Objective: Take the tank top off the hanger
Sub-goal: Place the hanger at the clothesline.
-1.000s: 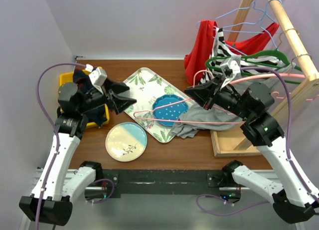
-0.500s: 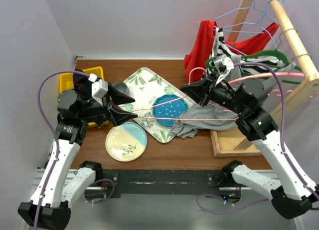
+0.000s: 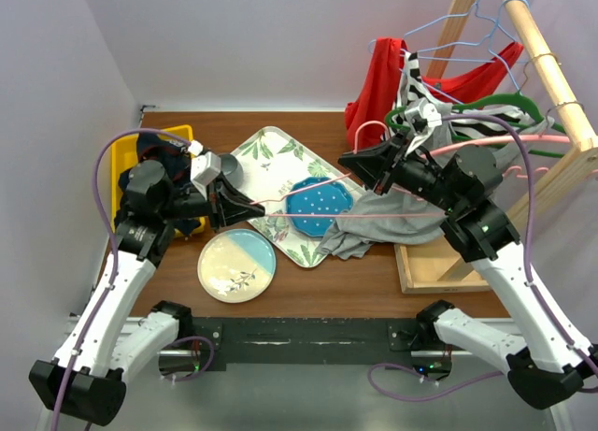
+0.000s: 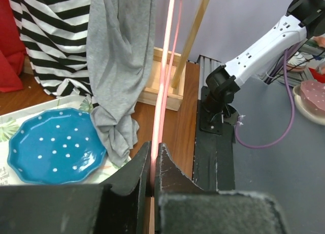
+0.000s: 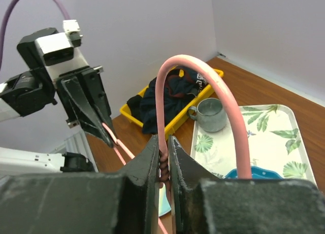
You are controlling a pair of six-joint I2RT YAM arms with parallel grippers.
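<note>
I see a brown wooden table (image 3: pixel 360 281) enclosed by pale walls (image 3: pixel 262 38); a wooden rack (image 3: pixel 547 62) stands on its right side.

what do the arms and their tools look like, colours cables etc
The left arm and right arm have white link shells and black joints. The left tool and right tool are black, each with two tapering wedge fingers. A purple cable loops along each arm.

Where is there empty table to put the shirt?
Bare wood runs along the back, between the yellow bin and the red garment, and along the front, right of the round plate. The middle, around the leafy tray, is crowded.
</note>
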